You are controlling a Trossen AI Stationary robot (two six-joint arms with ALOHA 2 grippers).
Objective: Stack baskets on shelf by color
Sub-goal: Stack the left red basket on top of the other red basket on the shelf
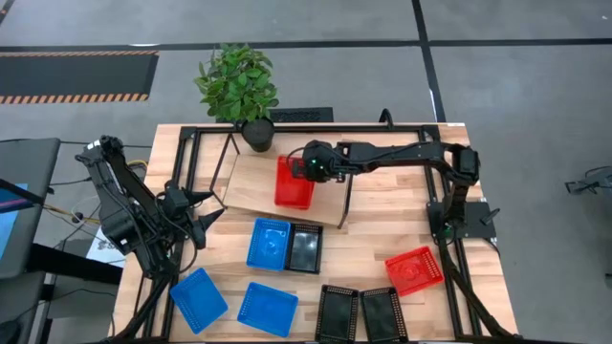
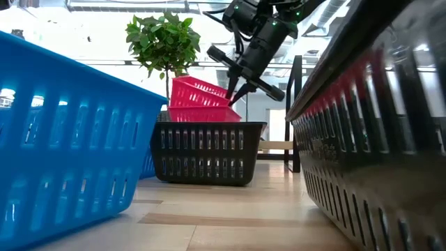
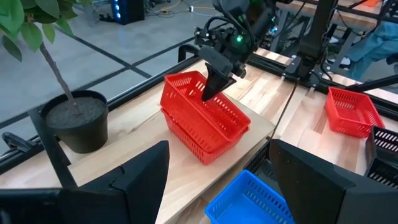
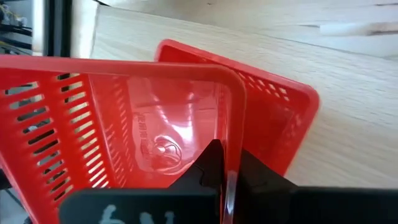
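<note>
Two red baskets (image 1: 294,182) are on the shelf (image 1: 251,186): a lower one (image 3: 208,144) lies flat on the board, and an upper one (image 3: 200,107) sits tilted in it. My right gripper (image 1: 308,169) is shut on the upper basket, reaching in from the table's right. A third red basket (image 1: 414,269) lies at the right on the table. A blue basket (image 1: 270,242) and a black basket (image 1: 306,247) lie side by side in front of the shelf. My left gripper (image 1: 203,216) waits open at the left, holding nothing. My right gripper pinches the upper red basket's wall on the table's right side at its rim (image 4: 231,140), one finger (image 4: 210,163) inside the basket and one outside. The fingers slant down from the right. The basket is tilted, its lower part in the red basket below.
Two more blue baskets (image 1: 199,298) (image 1: 267,308) and two black ones (image 1: 337,313) (image 1: 382,313) lie along the near edge. A potted plant (image 1: 239,88) stands at the shelf's far left corner. Black metal frames (image 1: 421,127) border the table.
</note>
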